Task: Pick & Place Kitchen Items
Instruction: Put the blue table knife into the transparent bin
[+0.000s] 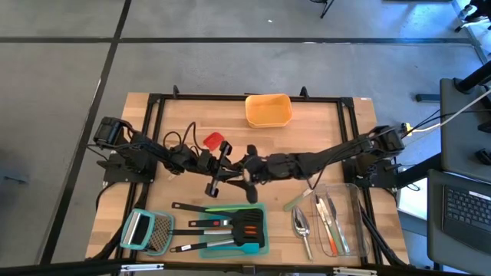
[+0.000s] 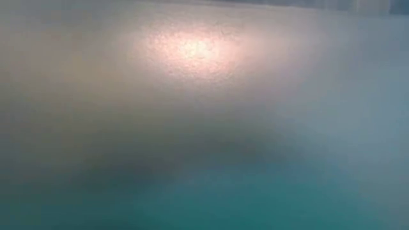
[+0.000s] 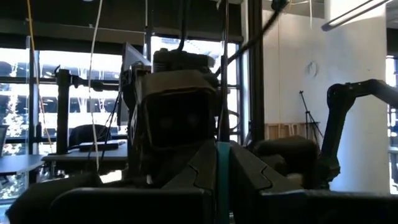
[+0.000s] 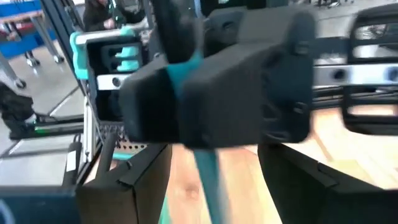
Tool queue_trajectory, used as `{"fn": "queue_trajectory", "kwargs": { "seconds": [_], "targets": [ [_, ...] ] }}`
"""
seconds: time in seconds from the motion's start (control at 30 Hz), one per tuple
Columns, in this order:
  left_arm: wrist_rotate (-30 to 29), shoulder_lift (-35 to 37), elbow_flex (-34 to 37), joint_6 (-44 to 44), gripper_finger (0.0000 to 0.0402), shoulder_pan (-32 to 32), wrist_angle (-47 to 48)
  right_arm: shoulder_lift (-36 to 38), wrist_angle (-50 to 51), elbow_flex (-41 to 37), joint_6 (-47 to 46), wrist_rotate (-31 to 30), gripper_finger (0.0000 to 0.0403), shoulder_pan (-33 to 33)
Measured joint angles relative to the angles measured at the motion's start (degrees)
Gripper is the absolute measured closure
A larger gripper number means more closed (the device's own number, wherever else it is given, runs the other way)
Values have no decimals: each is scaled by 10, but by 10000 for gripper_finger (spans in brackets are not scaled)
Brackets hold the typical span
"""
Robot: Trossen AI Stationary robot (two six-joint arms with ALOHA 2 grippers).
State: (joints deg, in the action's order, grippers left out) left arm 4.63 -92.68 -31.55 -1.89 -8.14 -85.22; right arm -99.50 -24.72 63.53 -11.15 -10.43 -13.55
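The wooden table (image 1: 192, 115) stands in the lower middle of the high view, and both dark arms reach in to meet at its middle. The left gripper (image 1: 219, 167) comes from nine o'clock with its fingers (image 3: 205, 171) pressed together on a slim teal spatula (image 3: 222, 180), whose handle shows as a thin teal strip between them. The right gripper (image 1: 252, 165) comes from three o'clock and faces the left one closely; its fingers (image 4: 140, 180) stand spread on either side of that same handle without gripping it. Just beside the left arm lies a red turner (image 1: 213, 141).

At twelve o'clock sits an orange container (image 1: 268, 110). At about seven o'clock a teal tray (image 1: 261, 244) carries black turners (image 1: 247, 228) and other long-handled utensils, with a flat grater (image 1: 153, 231) a little way off its outer side. At five o'clock a clear container (image 1: 349, 230) holds cutlery (image 1: 328, 224), and a silver spoon lies just beside it. The low view shows only a blur.
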Motion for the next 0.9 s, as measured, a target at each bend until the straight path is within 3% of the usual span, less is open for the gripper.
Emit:
{"fn": "queue_trajectory", "kwargs": {
  "seconds": [0.17,0.53,0.73,0.9],
  "targets": [
    [2,0,0,-4,389,0,3,-19,73,47,11,1,161,-1],
    [3,0,0,-4,389,0,14,-17,117,47,0,1,180,0],
    [3,0,0,-4,389,0,15,-17,117,47,-1,-30,246,-1],
    [3,0,0,-2,389,0,14,-16,117,47,4,-29,346,-3]
  ]
}}
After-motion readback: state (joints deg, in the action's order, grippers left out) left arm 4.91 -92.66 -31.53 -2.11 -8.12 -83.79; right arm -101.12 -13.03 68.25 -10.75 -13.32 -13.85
